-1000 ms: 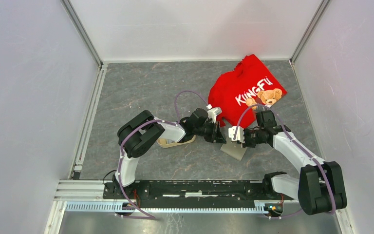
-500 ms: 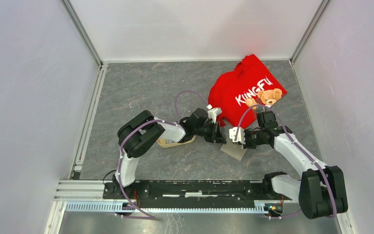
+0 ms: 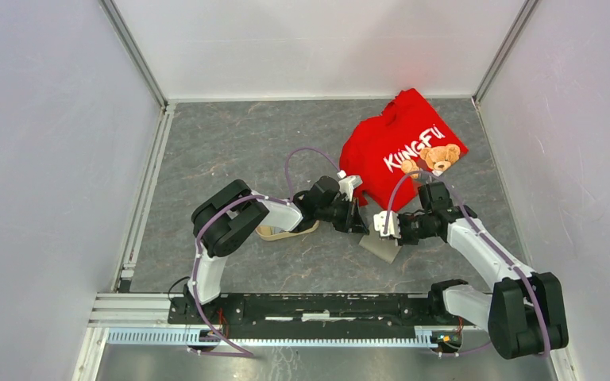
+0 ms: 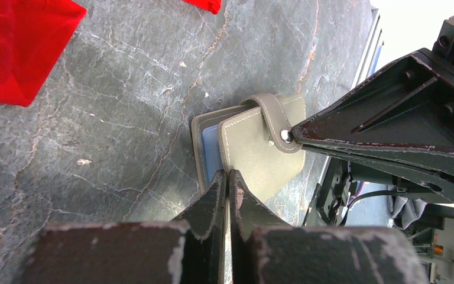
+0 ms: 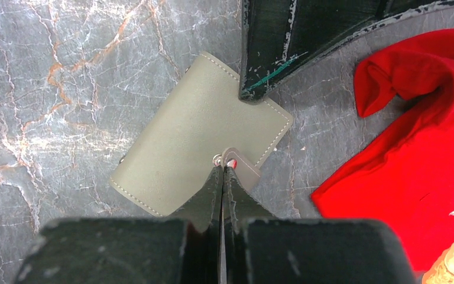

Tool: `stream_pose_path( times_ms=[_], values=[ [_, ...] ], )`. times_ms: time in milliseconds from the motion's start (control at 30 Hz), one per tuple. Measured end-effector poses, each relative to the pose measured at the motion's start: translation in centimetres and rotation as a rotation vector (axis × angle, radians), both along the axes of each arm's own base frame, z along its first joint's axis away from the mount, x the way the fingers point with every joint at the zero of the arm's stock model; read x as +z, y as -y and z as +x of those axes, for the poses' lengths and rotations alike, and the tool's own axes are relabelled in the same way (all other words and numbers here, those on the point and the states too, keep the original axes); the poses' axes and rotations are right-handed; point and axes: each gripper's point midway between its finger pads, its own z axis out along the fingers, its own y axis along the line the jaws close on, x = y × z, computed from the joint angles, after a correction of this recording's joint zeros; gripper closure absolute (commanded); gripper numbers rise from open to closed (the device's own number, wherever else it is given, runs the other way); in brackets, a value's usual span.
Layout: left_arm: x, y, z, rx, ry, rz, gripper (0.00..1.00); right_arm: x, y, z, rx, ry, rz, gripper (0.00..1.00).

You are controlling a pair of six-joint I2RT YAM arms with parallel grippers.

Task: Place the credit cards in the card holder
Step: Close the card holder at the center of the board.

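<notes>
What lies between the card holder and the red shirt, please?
Only bare grey tabletop, shown in the right wrist view; card holder and red shirt lie apart.

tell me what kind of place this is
Likely a robot test cell: white panel walls box in a grey marbled table, two arms bolted to a rail, staged props like a red shirt and card holder.

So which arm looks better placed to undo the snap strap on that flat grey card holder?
Probably the right. The right gripper, shut, sits at the snap strap of the flat grey card holder; the left gripper, shut, is at another edge.
</notes>
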Motion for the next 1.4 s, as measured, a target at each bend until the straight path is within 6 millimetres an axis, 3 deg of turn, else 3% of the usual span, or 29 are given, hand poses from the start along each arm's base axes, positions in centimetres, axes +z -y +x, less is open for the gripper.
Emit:
stream_pose_path(
  times_ms=[1400],
  values=[
    [0.07, 0.04, -0.07, 0.004, -0.013, -0.003, 0.95, -0.94, -0.03, -0.59, 0.045, 0.029, -0.054, 1.0]
  ],
)
